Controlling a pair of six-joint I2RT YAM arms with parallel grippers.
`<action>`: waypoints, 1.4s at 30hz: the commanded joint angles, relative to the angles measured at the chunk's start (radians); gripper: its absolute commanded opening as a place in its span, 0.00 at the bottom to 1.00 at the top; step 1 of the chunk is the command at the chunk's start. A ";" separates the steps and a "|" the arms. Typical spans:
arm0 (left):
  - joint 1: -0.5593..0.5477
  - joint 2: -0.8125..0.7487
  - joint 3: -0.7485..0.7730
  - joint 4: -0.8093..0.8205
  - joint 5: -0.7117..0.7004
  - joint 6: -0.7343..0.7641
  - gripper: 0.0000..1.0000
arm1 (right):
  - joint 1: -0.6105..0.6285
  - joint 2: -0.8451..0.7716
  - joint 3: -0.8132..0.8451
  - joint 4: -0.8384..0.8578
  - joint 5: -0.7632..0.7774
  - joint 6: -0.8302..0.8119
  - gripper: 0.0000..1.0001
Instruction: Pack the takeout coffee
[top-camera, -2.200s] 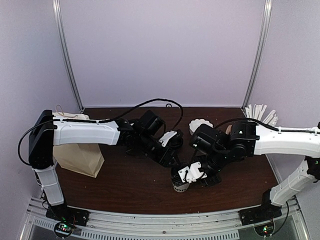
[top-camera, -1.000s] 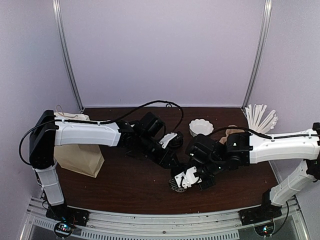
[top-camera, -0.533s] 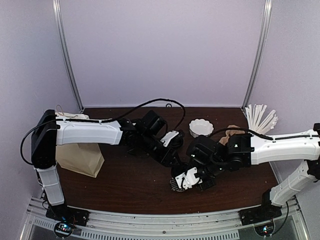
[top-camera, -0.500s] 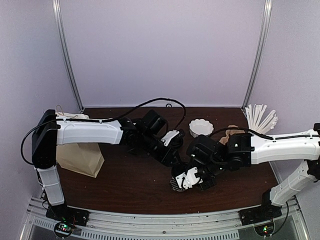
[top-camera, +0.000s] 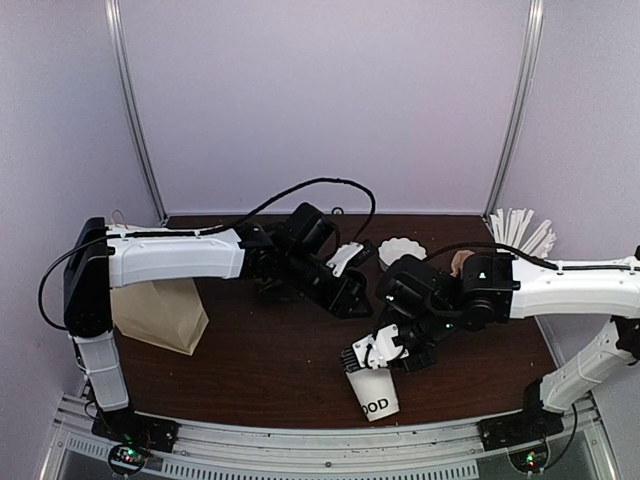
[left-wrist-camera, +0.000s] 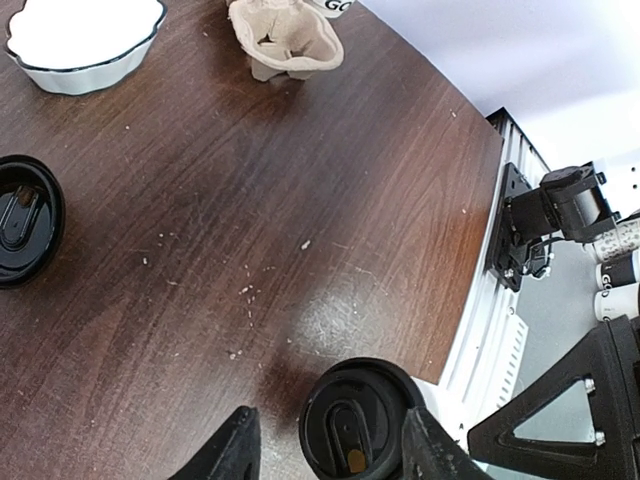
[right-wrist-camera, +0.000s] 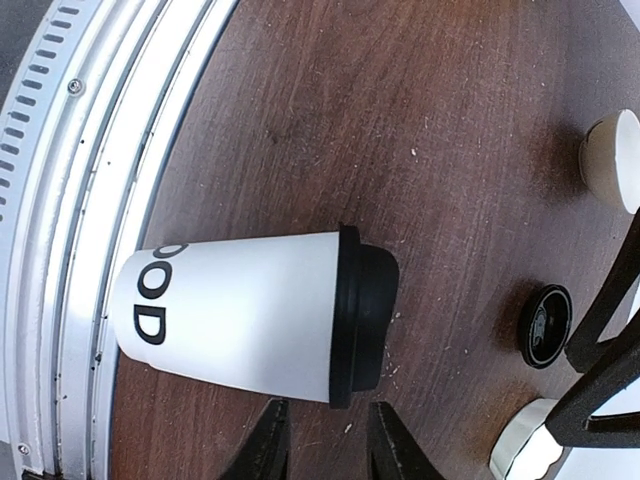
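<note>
White paper cup with dark block letters is on its side at the table's near edge, right of middle. Long axis runs near-far: base at the edge, black plastic lid pointing to the far edge. Right gripper hovers by the lid end, fingers spread, empty. Left gripper is likewise spread and empty. Suggest the right gripper straddle mid-wall across the axis and squeeze lightly, without nudging the cup off the edge.

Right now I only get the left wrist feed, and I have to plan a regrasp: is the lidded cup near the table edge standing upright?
Observer: No. The takeout coffee lies on its side.
Operator: Does the right end effector hold it?
Observer: No. The right end effector is open, beside the lid.
Operator: Where does the base point?
Observer: Toward the front rail, lettering facing up.
</note>
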 joint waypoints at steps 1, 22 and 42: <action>-0.003 -0.077 -0.041 0.001 -0.020 -0.008 0.52 | -0.002 -0.024 -0.007 -0.014 -0.022 0.023 0.29; -0.177 -0.156 -0.232 -0.221 -0.237 -0.166 0.73 | -0.195 0.013 -0.127 -0.032 -0.303 0.205 0.81; -0.003 -0.245 -0.318 -0.042 -0.462 -0.309 0.73 | -0.229 0.183 0.078 -0.178 -0.380 0.639 0.99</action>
